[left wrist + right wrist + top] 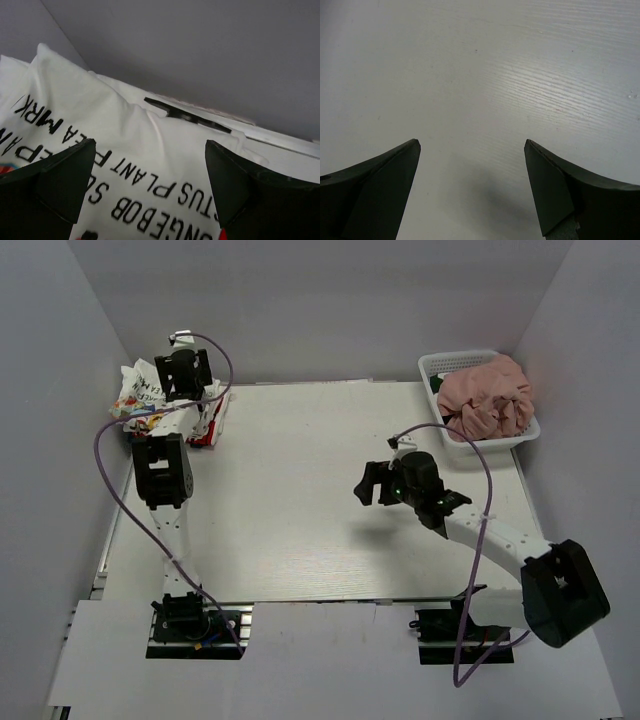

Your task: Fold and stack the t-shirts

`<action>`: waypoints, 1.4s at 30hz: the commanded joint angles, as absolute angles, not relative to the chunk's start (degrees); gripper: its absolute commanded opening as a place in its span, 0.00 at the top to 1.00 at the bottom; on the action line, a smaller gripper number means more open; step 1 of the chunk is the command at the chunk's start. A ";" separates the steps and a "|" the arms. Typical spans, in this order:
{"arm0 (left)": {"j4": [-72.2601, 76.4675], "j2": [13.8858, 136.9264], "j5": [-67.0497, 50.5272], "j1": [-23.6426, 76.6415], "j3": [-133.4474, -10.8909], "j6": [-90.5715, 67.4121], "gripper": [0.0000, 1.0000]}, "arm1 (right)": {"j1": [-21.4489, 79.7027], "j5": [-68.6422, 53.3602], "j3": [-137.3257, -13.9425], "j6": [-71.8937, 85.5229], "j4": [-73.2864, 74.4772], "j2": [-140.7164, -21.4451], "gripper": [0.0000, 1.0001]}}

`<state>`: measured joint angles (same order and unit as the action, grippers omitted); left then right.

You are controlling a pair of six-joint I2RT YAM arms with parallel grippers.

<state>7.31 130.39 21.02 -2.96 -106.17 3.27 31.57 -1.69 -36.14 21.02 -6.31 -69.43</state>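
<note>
A white t-shirt with black lettering and small coloured print (pixel 136 390) lies on top of a pile at the table's far left corner. A red t-shirt (pixel 207 433) shows at the pile's near edge. My left gripper (pixel 178 375) hangs over this pile. In the left wrist view it (pixel 150 145) is open, with the printed white t-shirt (pixel 125 135) just beneath and nothing between the fingers. A dusty pink t-shirt (pixel 486 396) fills the basket, with a dark green one (pixel 436 383) under it. My right gripper (pixel 370 483) (pixel 472 142) is open above bare table.
The white mesh basket (pixel 492 444) stands at the far right corner. Grey walls close in the left, back and right sides. The white wood-grain table (pixel 300 470) lies between the pile and the basket.
</note>
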 commanded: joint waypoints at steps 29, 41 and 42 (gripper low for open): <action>4.13 150.29 -0.69 -19.42 -121.65 -13.79 0.00 | 31.46 -12.65 -57.66 18.02 -3.07 -93.96 0.10; 5.45 138.53 -9.67 -19.42 -111.72 -17.75 0.00 | 31.46 -13.62 -53.09 18.10 -6.15 -89.39 0.10; 5.45 136.78 -10.19 -18.81 -111.01 -17.75 0.00 | 31.55 -13.88 -51.69 18.37 -6.94 -87.82 0.10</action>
